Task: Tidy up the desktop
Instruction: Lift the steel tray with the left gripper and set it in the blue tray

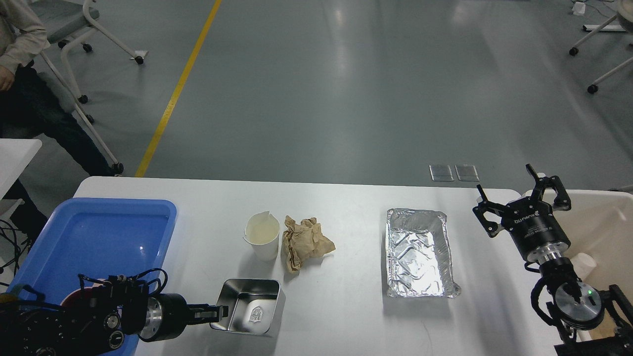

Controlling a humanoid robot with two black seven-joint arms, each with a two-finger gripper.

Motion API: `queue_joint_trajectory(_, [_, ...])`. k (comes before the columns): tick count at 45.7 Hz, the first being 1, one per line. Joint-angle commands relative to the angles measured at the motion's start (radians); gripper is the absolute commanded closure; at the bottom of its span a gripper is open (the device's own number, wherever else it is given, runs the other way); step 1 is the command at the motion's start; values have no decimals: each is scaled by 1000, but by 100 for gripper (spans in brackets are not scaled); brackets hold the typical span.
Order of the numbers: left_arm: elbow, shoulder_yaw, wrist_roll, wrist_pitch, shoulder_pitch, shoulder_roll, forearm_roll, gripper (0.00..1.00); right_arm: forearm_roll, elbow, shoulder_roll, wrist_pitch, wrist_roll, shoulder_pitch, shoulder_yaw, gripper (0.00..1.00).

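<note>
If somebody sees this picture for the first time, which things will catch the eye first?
Probably the left gripper at the front left of the white table, holding a small steel tin by its rim, tilted. Next, the shiny foil tray to the right and the blue tray at the left edge. The right gripper stands open beside a beige bin.

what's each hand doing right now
Left hand: closed on the left rim of the metal tin, tilting it up.
Right hand: open, holding nothing.
</note>
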Motion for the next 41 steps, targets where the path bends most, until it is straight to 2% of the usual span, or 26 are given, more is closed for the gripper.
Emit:
queue_joint_trajectory(1, [-5,-12,-5,0,-21,14,-9,100,0,0,0,0,0,1,-2,0])
queue_joint_trajectory(11, [-55,-15,-11,-12,-80,71,-10,100,-5,0,0,0,0,4,-3,0])
queue_joint_trajectory(16, [-110,-15,-35,-21,-110,119,-12,100,-20,0,2,-2,0,4,-2,0])
queue_joint_trajectory(24, [-202,-30,-35,-21,-140,181,-13,99,-23,0,15,-2,0,7,-3,0])
queue_joint_trajectory(34, [-281,-29,-26,-25,-156,338,-12,99,-25,0,15,-2,0,11,-6,0])
queue_joint_trajectory(41, [-311,-32,-28,-86,-223,465,-13,99,-74,0,37,-3,0,14,-5,0])
